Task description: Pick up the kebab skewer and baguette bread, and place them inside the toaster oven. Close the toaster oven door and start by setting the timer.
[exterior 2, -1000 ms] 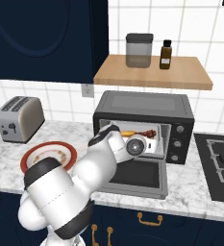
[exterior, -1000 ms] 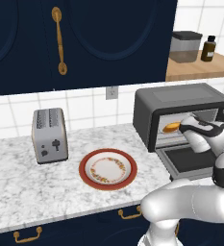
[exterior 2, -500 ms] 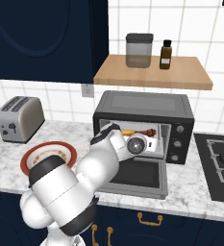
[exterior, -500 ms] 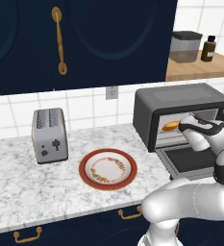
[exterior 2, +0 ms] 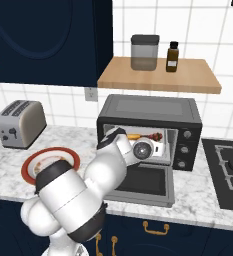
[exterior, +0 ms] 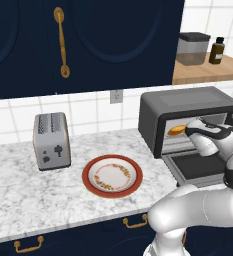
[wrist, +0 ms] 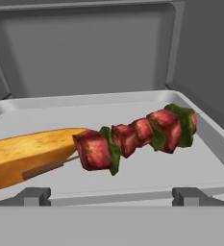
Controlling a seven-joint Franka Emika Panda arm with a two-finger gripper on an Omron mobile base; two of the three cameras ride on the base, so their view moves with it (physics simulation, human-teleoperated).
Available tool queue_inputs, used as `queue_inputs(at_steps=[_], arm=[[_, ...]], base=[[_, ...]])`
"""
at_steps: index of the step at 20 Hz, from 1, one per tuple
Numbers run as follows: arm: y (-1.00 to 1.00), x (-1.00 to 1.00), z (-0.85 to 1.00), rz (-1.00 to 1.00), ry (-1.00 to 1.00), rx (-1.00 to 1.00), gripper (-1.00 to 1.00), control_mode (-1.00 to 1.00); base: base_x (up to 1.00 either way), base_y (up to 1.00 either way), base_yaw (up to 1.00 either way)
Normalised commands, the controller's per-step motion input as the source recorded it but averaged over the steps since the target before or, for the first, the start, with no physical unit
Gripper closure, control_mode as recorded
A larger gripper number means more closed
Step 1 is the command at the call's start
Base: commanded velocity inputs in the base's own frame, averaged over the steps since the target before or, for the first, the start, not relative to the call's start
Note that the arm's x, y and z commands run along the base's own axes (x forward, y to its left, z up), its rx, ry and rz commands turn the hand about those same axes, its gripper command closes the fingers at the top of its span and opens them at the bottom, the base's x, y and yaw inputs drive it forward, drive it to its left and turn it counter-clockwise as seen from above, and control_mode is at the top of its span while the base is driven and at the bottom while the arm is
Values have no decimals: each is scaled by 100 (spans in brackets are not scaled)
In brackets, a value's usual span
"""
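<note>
Both foods lie on the tray inside the toaster oven [exterior 2: 149, 131]: the baguette bread [wrist: 29, 156] at the left and the kebab skewer [wrist: 135, 138] at the right, its stick end resting across the loaf. The gripper [wrist: 111, 196] sits at the oven mouth, jaws spread wide and holding nothing. What probably needs handling next is the toaster oven door [exterior 2: 147, 183], hanging down flat toward the near side of the counter. It looks rigid, hinged and fairly heavy, with a smooth face that could slip; pushing up under its near edge or bar handle seems the surest hold.
</note>
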Motion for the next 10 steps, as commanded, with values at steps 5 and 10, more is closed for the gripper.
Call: queue_inputs(at_steps=[5, 10], arm=[[0, 7, -3, 0, -2, 0, -100, -100], [0, 7, -3, 0, -2, 0, -100, -100]], base=[[0, 0, 0], [0, 0, 0]])
